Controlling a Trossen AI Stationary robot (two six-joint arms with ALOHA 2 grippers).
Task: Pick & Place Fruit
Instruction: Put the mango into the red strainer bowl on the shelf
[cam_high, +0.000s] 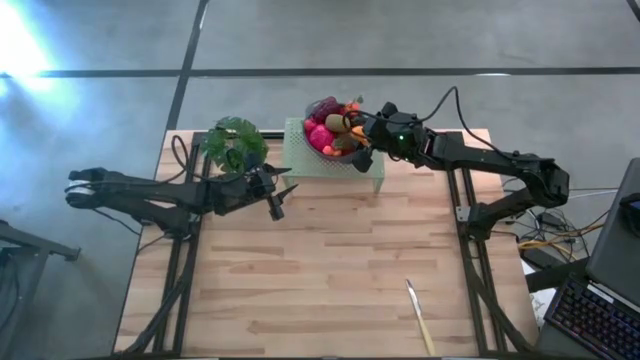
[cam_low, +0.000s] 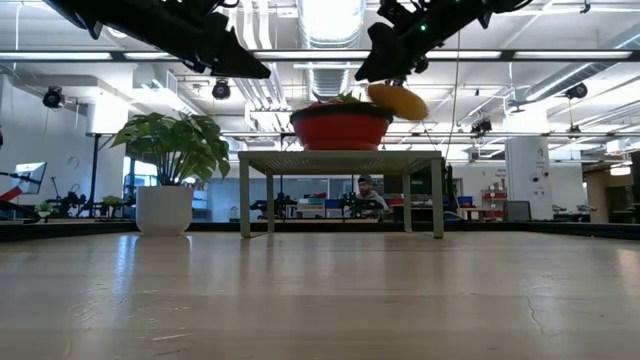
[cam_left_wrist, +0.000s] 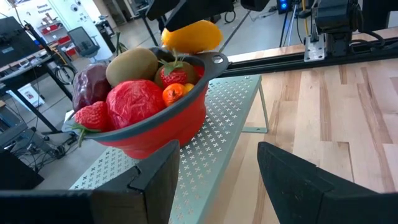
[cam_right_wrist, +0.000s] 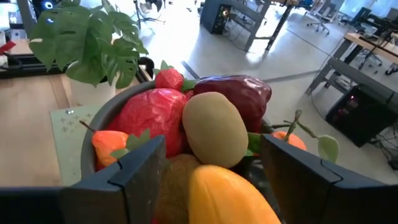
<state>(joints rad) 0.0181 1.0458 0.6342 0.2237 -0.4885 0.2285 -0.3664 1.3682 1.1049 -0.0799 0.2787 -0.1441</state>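
No legible text, label, brand, number or sign is showing in any view. Nothing readable is appearing on either arm or on any item on the table, and the room furnishings and screens beyond the table are showing no lettering that can be made out.
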